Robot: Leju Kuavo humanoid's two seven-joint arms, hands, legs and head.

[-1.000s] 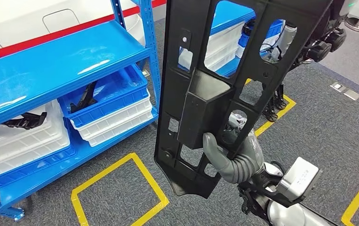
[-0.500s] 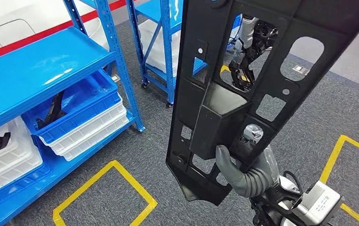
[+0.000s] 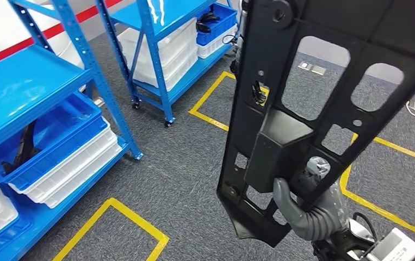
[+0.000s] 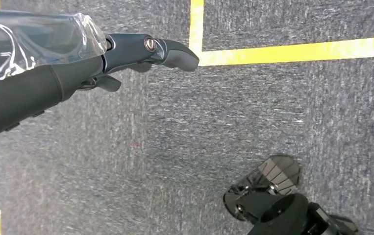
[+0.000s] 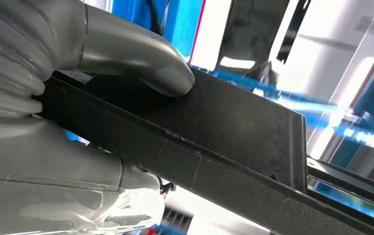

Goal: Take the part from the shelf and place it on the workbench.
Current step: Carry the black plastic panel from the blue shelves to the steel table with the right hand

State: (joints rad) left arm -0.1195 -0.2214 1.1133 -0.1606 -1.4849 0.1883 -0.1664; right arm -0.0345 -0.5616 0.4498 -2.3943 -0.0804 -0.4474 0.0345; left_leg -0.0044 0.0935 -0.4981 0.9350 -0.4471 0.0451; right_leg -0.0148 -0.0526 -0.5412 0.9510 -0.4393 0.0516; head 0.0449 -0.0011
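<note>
The part is a long black plastic panel with several cut-outs and a box-shaped bulge in its middle. It stands nearly upright in front of me, over the grey carpet. My right hand grips it near its lower end, thumb pressed against the bulge. Close up, the thumb of my right hand lies against the flat side of the part's bulge. My left hand hangs over the carpet with its dark fingers stretched out and nothing in them.
A blue shelf stands at the left with a blue bin stacked on white bins. A second blue shelf on wheels stands further back. Yellow floor lines mark boxes on the carpet.
The whole view has swung to the right, so the shelves slide left and the second shelf comes more fully into sight. My right hand keeps the same hold on the part.
</note>
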